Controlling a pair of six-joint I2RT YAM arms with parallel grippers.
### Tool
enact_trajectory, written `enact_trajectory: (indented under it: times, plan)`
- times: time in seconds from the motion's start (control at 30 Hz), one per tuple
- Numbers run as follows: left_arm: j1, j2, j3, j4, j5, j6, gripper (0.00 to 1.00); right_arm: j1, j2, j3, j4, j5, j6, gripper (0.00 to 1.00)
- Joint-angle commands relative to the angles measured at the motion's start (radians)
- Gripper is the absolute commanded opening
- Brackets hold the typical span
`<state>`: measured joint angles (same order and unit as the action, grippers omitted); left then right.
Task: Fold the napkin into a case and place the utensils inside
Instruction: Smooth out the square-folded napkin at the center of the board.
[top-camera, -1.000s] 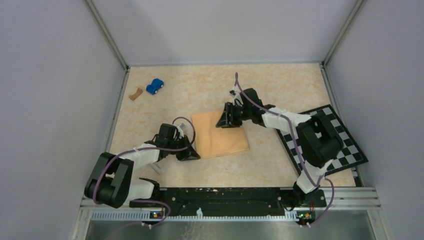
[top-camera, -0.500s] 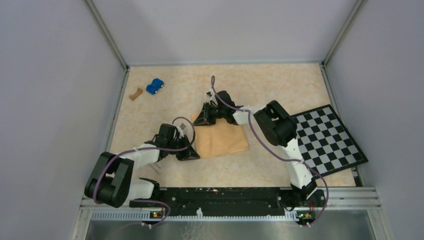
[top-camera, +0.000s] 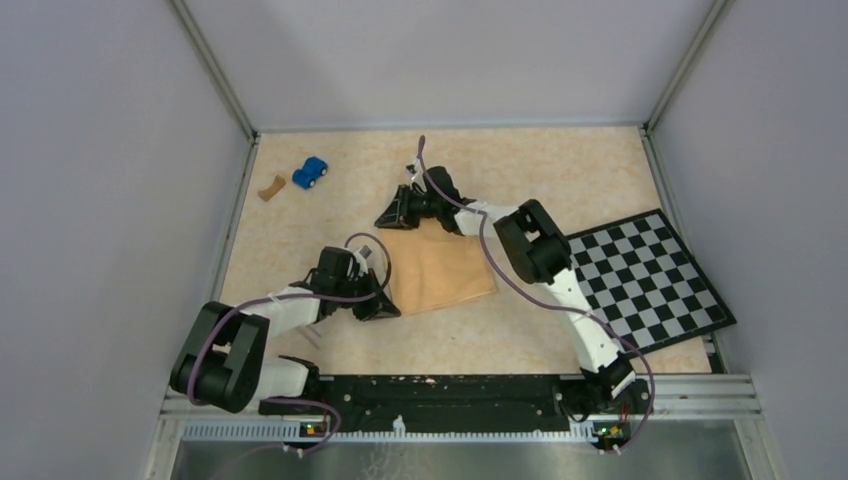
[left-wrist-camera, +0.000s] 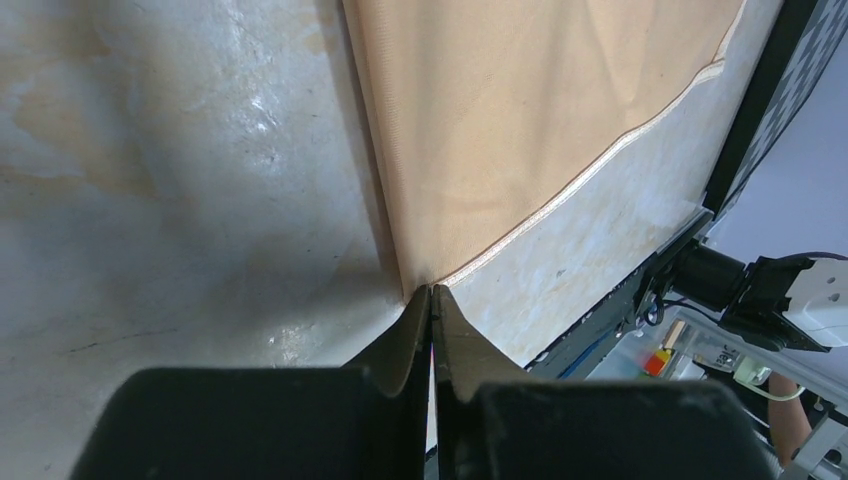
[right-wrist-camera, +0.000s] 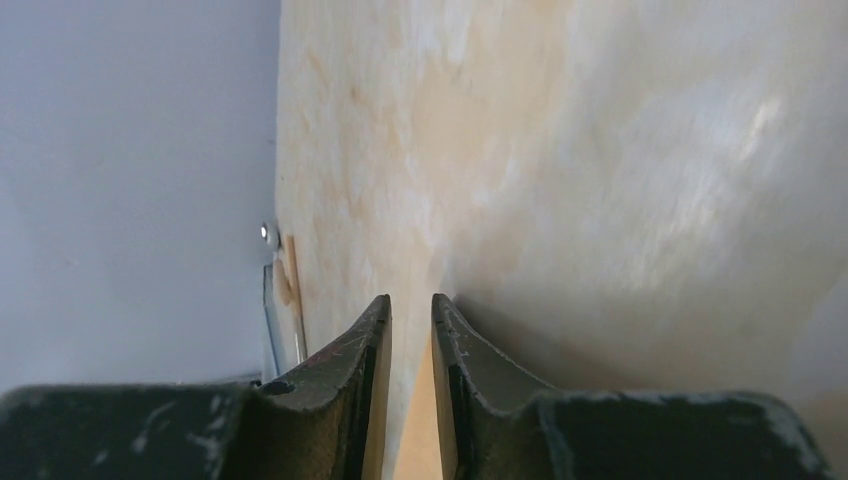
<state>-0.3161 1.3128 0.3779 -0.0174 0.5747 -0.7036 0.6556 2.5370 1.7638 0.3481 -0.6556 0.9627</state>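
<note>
Right claw (top-camera: 387, 219) has slid to the napkin's (top-camera: 445, 270) far corner, grip unclear; left claw (top-camera: 385, 311) pinches its near corner, fold pending.

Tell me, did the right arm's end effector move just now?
Yes. The right end effector slid left, away from the checkerboard and nearer the blue toy car.

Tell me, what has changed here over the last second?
The right arm swung left, off the checkerboard. This carried the right pincer from the middle of the napkin's far edge to its far-left corner. Its jaws stand nearly closed there, but it is not clear whether they grip the cloth. The left pincer stayed shut on the napkin's near-left corner. The napkin, checkerboard, blue toy car and brown scrap lie as before.
</note>
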Motion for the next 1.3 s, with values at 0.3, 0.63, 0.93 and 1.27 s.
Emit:
enact_trajectory:
  times: [0.3,0.63,0.93,1.27]
  plan:
    - [0.000,-0.141,0.215,-0.121,0.040,0.018,0.38,-0.152,-0.219,0.188,-0.511,-0.044,-0.280,0.42]
    - [0.120,0.246,0.506,-0.017,0.073,0.066,0.34,-0.267,-0.464,-0.334,-0.213,-0.205,-0.260,0.42]
    - [0.224,0.521,0.642,0.068,0.081,0.088,0.33,-0.324,-0.347,-0.357,-0.137,-0.270,-0.284,0.39]
    - [0.250,0.607,0.627,-0.019,-0.051,0.115,0.32,-0.386,-0.247,-0.339,-0.182,-0.204,-0.356,0.42]
